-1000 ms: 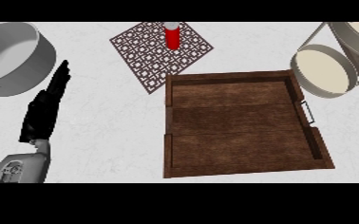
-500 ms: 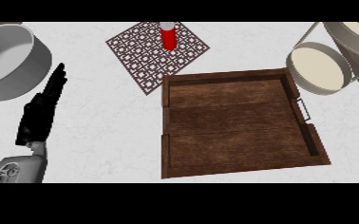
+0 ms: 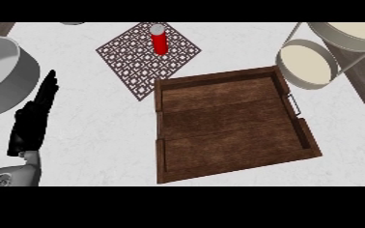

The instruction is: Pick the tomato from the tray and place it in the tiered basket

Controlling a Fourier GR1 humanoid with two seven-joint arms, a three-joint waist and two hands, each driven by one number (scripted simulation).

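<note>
Head view. The tiered basket [image 3: 314, 63] is cut off by the right and upper edges, so only parts of two round tiers show. A grey round vessel [image 3: 18, 79] at left is cropped by the left edge. The left forearm [image 3: 18, 176] runs out at the lower left corner. A small grey object [image 3: 71, 23] at the top edge is too cropped to identify.

The tray [image 3: 231, 125] is dark brown wood with visible grain. Behind it, a brown lattice-patterned mat [image 3: 135, 58] carries a red bottle [image 3: 160, 42] with a grey cap. Right of the tray, the tiered basket [image 3: 306, 65] is cream with pale rims. Left of the tray, the left hand [image 3: 32, 121] is black on a grey forearm, over a white, faintly marbled counter [image 3: 92, 125].
</note>
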